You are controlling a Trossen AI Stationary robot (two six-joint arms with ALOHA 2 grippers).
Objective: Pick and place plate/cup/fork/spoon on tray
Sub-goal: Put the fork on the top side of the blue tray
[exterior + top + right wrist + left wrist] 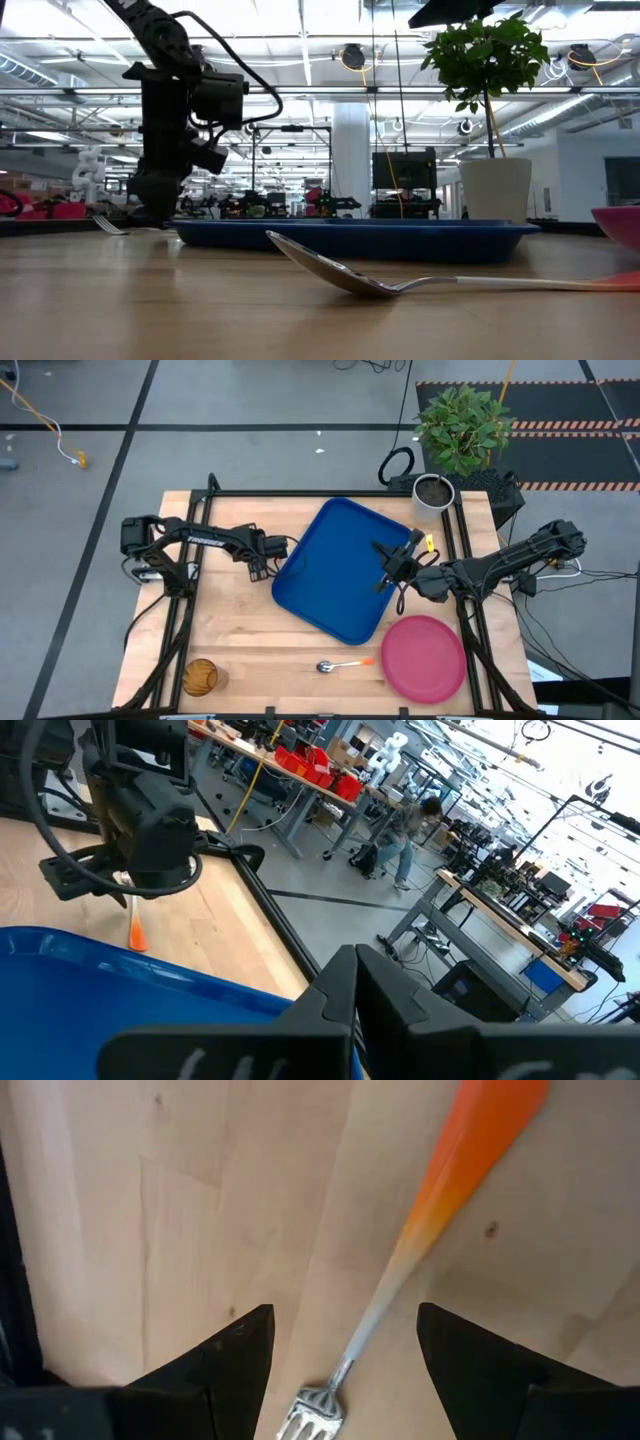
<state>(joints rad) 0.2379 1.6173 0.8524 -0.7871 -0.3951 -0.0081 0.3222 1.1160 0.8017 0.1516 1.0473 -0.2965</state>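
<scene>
Two dark, jointed arms trailing black cables. The left arm (205, 542) carries white lettering; the left gripper (340, 1370) has wedge-shaped black fingers (225, 1365).

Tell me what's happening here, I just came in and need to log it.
The left gripper is open on the table beside the tray, its fingers either side of the fork, which lies flat and not yet gripped. The right gripper hangs over the tray's right part with nothing in it. The tray holds nothing. The plate, spoon and cup wait near the front edge.
</scene>
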